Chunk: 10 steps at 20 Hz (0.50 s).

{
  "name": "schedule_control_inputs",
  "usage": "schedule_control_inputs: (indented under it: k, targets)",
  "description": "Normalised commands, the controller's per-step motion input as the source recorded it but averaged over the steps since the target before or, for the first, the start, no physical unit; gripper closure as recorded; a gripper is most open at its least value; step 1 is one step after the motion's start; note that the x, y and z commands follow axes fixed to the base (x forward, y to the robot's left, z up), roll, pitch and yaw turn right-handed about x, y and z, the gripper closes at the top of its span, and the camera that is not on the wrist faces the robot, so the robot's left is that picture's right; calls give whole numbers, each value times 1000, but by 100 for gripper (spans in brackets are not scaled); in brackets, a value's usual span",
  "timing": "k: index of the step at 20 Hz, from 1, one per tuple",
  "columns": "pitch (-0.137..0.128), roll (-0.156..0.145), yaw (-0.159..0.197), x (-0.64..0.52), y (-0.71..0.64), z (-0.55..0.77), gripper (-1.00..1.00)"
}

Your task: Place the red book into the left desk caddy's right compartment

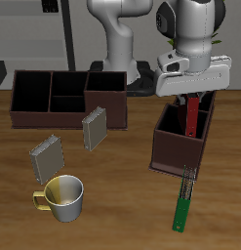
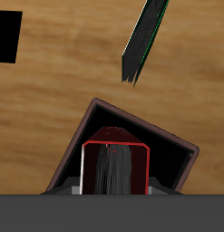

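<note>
The red book (image 1: 193, 115) hangs upright at right of centre in the exterior view, its lower end inside the right compartment (image 1: 174, 122) of the left desk caddy (image 1: 179, 150), the dark maroon-brown box seen end-on. The jaws of the gripper (image 1: 193, 98) are closed on the book's upper end. In the wrist view the book (image 2: 113, 168) appears end-on as a red-edged grey block above the compartment's dark interior (image 2: 172, 161); whether its lower end touches the floor of the caddy (image 2: 131, 115) cannot be determined.

Just in front of this caddy, a green book (image 1: 183, 200) stands upright on the desk (image 1: 117, 210), running toward the front edge; the wrist view shows it (image 2: 145, 38) apart from the caddy's corner. At upper left of the exterior frame stands a second caddy (image 1: 68, 98), seen broadside. Before it stand two grey books (image 1: 94, 128) (image 1: 47, 158), both upright, and nearest the lower left a yellow mug (image 1: 61, 198).
</note>
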Motion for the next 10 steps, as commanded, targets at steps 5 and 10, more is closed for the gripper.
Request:
schedule_control_inputs:
  k: [5,10]
  targets:
    - [25,0,-4,40,7,-202,100]
    - [41,-2,-3,77,-11,-296,100]
